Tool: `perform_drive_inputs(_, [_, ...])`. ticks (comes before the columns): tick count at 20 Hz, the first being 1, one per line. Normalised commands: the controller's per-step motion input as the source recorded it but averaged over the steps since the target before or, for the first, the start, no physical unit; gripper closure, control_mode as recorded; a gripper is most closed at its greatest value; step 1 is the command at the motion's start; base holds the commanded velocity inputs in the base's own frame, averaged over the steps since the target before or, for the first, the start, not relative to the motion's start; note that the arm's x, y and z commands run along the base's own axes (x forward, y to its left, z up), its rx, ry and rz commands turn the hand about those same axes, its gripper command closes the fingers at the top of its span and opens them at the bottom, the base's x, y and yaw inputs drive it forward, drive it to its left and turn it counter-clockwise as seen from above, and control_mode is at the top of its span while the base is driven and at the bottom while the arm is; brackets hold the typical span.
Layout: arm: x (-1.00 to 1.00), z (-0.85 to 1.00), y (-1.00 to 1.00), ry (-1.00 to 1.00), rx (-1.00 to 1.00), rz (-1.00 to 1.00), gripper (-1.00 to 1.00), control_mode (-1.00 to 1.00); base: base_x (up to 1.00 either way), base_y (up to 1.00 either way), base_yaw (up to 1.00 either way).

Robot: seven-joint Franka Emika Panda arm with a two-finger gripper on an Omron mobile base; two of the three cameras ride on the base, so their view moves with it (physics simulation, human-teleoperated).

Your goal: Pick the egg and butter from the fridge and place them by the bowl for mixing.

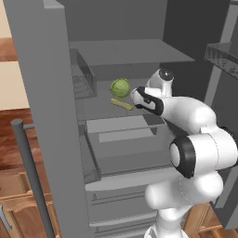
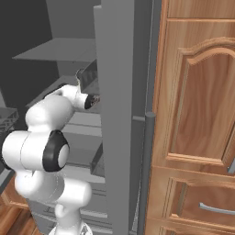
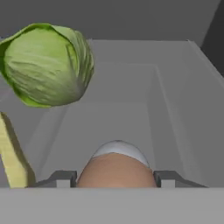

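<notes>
The fridge [image 1: 135, 56] stands with both doors open, and my arm reaches onto its middle shelf. In the hand view the tan-brown egg [image 3: 117, 168] sits between my two fingertips, and my gripper [image 3: 117, 178] is shut on it, with a finger [image 3: 61, 178] pressing each side. The yellow-olive butter [image 3: 13, 159] stick lies on the shelf just left of the egg. In the left base view the butter [image 1: 121, 104] lies next to my hand [image 1: 138, 96]. The bowl is out of view.
A green cabbage [image 3: 48, 65] sits on the shelf behind the butter, close to my hand [image 1: 121, 87]. The open fridge door [image 2: 121, 114] with its bar handle [image 2: 147, 174] stands right of my arm. Wooden cabinets [image 2: 197, 114] lie beyond it. Grey drawers [image 1: 121, 135] lie below.
</notes>
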Motion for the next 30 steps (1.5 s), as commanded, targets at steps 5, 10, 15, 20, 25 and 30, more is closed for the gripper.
perform_drive_inputs(5, [-1.0, 1.0, 0.0, -0.01, 0.02, -0.02, 1.0, -1.0, 0.0, 0.0, 0.0])
perform_drive_inputs(10, [-1.0, 0.66, 0.0, 0.08, 0.0, 0.0, 1.0, -1.0, 0.0, 0.0, 0.0])
perform_drive_inputs(15, [-1.0, 0.18, 0.0, 0.16, -0.01, 0.01, 1.0, -1.0, 0.0, 0.0, 0.0])
perform_drive_inputs(20, [-1.0, -0.16, -0.01, 0.08, -0.05, 0.06, 1.0, -1.0, 0.0, 0.0, 0.0])
perform_drive_inputs(25, [-0.9, -0.08, -0.01, -0.47, 0.0, 0.08, 1.0, -1.0, 0.0, 0.0, 0.0])
perform_drive_inputs(30, [-0.22, -0.03, 0.0, 0.0, 0.0, 0.03, 1.0, -1.0, 0.0, 0.0, 0.0])
